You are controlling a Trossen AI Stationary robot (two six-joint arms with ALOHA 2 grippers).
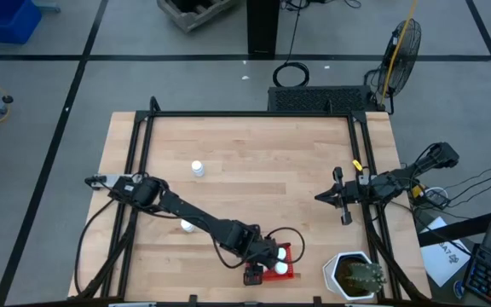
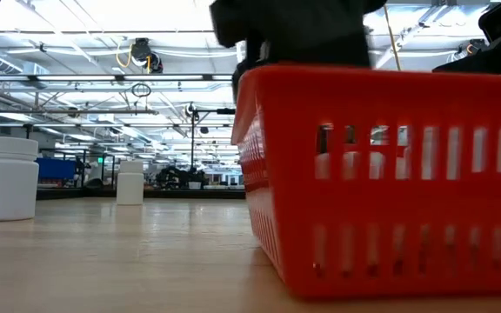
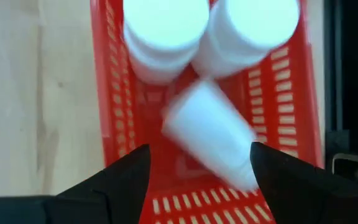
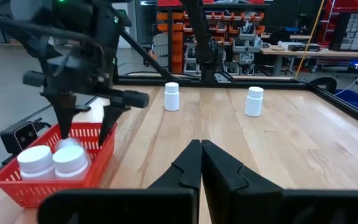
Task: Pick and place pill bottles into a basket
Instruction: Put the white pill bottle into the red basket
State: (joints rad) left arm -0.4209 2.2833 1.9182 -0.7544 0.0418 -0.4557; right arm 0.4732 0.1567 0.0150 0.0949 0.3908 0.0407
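Directly below the left gripper [image 3: 194,165], whose fingers are spread and hold nothing, we see a tilted pill bottle [image 3: 213,140] between them, inside the red basket [image 3: 114,124]. Two upright bottles [image 3: 163,34] stand just beyond it.

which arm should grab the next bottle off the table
Left, probably. The left gripper hangs open-jawed over the basket, and the nearer loose bottle lies right beside its arm. The right gripper waits with jaws shut, farther off.
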